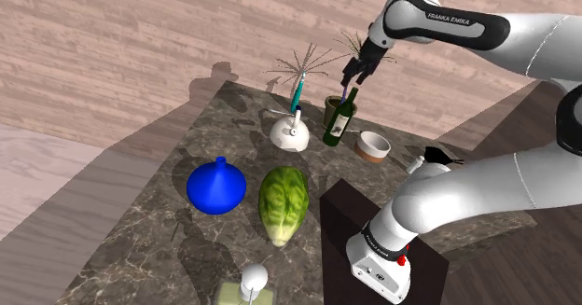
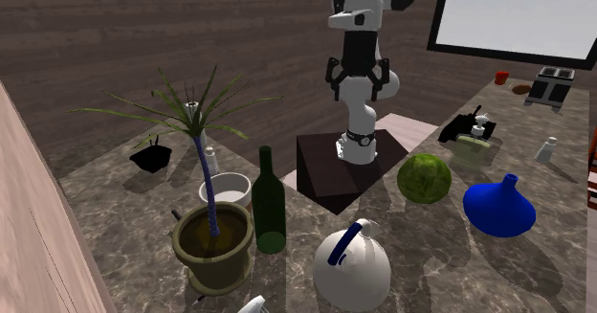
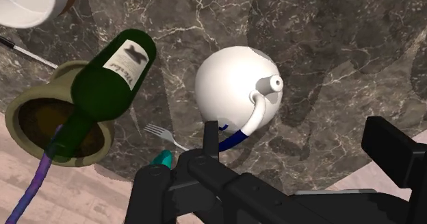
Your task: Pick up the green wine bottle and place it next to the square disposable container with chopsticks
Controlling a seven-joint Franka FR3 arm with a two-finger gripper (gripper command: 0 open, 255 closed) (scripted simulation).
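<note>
The green wine bottle (image 1: pixel 339 121) stood upright near the far edge of the marble table (image 1: pixel 140 228), just beside the potted plant (image 2: pixel 212 247). In the shoulder view a white jug (image 1: pixel 290 133) sat at the bottle's 9 o'clock and a white bowl (image 1: pixel 373 145) at its 4 o'clock. The black square container with chopsticks (image 1: pixel 438 154) lay beyond that bowl at about 3 o'clock, well apart from the bottle. The gripper (image 1: pixel 358 72) hung above the bottle at its 12 o'clock, its fingers spread and clasping nothing. In the wrist view the bottle lay off to one side of the fingers, not between them.

The bottle looked like smooth, rigid glass, so it was probably slick, fairly heavy and breakable. Being tall on a narrow base, it would likely tip if nudged. The body with its paper label (image 3: pixel 128 55) seemed wide for the jaws. The neck, just under the lip, looked the surer place to grip. The plant's purple stem (image 3: pixel 37 178) rose close to that neck, so the approach probably needed to come from the side away from the pot.
</note>
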